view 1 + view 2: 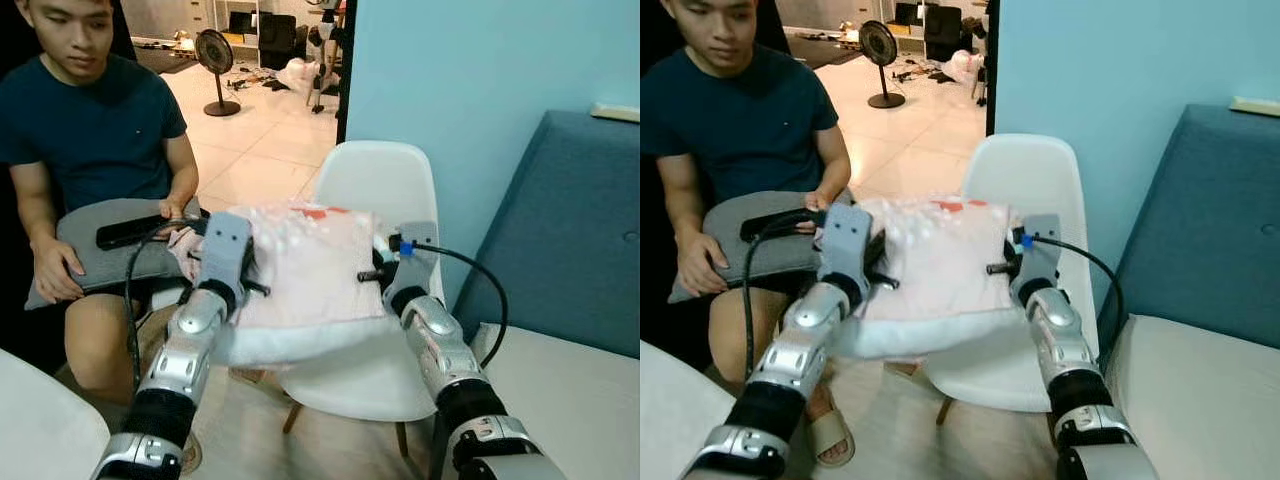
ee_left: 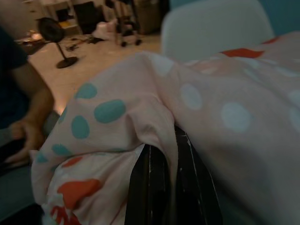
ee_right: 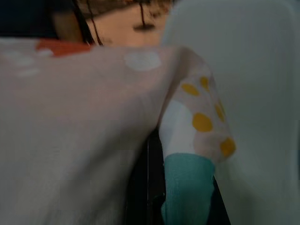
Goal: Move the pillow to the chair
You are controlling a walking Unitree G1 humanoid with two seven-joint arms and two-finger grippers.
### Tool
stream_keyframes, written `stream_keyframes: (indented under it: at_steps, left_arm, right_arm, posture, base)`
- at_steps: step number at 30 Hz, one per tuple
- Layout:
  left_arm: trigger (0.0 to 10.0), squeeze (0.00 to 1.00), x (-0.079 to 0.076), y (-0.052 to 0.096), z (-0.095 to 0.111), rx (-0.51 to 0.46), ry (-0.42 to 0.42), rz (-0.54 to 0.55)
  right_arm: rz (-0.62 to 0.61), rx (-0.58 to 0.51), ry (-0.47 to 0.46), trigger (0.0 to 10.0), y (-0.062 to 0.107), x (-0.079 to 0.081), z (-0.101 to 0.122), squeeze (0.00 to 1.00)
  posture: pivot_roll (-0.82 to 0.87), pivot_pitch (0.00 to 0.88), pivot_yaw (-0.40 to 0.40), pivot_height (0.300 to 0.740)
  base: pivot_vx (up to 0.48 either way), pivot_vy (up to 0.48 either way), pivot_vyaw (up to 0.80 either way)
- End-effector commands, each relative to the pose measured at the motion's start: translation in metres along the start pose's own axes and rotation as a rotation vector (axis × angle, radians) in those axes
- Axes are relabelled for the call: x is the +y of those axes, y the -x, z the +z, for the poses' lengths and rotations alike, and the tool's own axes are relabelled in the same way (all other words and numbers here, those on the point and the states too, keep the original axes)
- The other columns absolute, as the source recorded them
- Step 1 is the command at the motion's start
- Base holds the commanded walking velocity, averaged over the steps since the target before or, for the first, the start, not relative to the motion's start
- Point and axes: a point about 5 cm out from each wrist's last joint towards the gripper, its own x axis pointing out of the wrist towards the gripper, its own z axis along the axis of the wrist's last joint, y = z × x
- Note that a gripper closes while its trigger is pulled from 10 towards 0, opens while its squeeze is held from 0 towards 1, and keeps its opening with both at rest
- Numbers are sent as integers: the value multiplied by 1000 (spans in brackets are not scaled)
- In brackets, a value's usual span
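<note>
1. Counted: one pillow (image 1: 305,270), pale pink with white dots and orange-red patches; one white chair (image 1: 385,190) with wooden legs; two silver arms, each ending in black fingers.
2. Pillow held up between both arms, above the chair seat and in front of the chair back; lower edge hanging over the seat's front. Contact with the seat cannot be told.
3. Left gripper (image 1: 240,262) at the pillow's left edge. In the left wrist view, jaws nearly closed, pinching a fold of pink cloth with teal and orange dots; black fingers (image 2: 154,187) partly buried under the fabric.
4. Right gripper (image 1: 1012,262) at the pillow's right edge. In the right wrist view, jaws pressed close on the cloth, a corner with yellow dots and a teal band draped over the dark fingers (image 3: 145,187); white chair back just behind.
5. One black cable looping off each wrist.
6. One person (image 1: 90,130) in a dark T-shirt seated to the robot's left, just beside the chair, with one grey cushion (image 1: 100,250) on the lap and a black device (image 1: 135,231) resting on it.
7. One blue couch (image 1: 570,230) to the right against a light blue wall (image 1: 450,70); one floor fan (image 1: 214,55) standing far back on the tiled floor.
</note>
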Motion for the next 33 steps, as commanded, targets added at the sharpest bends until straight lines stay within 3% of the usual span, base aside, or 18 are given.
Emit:
stream_keyframes:
  at_steps: [1,2,6,10,33]
  left_arm:
    - [10000,0,-16,0,-2,26,-14,-102]
    - [10000,0,-16,0,-2,26,-14,-102]
    - [10000,0,-23,13,-45,243,-64,-114]
    - [10000,0,-15,23,-65,325,-44,-14]
    - [10000,0,-7,28,-65,304,41,116]
  right_arm:
    - [33,86,34,10000,2,7,-16,0]
    - [33,86,34,10000,2,7,-16,0]
    - [66,202,67,10000,14,8,-47,0]
    - [48,167,43,10000,18,6,-51,0]
    - [32,127,26,10000,17,8,-47,0]
  posture:
    - [-4,38,-12,740]
    - [-4,38,-12,740]
    - [-10,41,-11,740]
    - [-15,50,-12,740]
    - [-18,58,-21,740]
  base:
    - [0,0,0]
    - [0,0,0]
    - [0,0,0]
    - [0,0,0]
    - [0,0,0]
